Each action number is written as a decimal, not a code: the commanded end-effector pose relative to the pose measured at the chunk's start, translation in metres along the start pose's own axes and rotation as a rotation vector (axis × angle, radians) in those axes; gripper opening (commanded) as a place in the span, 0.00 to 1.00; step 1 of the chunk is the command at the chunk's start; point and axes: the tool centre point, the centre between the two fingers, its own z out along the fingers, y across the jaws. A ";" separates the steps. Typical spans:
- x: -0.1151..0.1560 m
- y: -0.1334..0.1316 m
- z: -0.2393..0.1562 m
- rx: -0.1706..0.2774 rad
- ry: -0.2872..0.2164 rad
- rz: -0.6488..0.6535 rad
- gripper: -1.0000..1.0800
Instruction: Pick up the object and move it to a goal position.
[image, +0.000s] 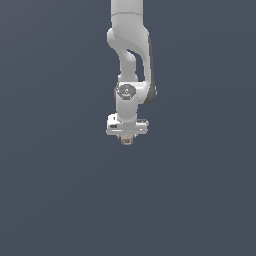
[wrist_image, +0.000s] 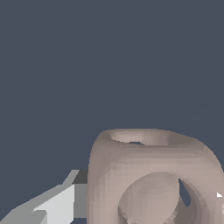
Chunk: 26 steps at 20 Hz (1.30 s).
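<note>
Arm: white Franka arm (image: 131, 55) hangs straight down against plain grey-blue.
Gripper: white-grey gripper (image: 127, 136) is closed on the object.
Object: small pinkish-tan rounded piece with holes through it (image: 127, 141), between the fingertips; one grey finger (wrist_image: 57, 203) touches its side.
Carrying advice: likely transport; keep the squeeze steady, move smoothly; no goal marker shows.

The backdrop (image: 50, 200) is a uniform dark slate-blue field filling the entire exterior view. No seam separates floor from wall, so the two cannot be told apart. Lighting is even and diffuse, with only a faint tonal gradient. The wrist view shows the same flat slate-blue field.
</note>
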 end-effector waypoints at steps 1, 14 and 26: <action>0.000 0.000 0.000 0.000 0.000 0.000 0.00; 0.037 -0.015 -0.031 0.000 0.000 0.000 0.00; 0.110 -0.043 -0.089 0.000 -0.001 0.000 0.00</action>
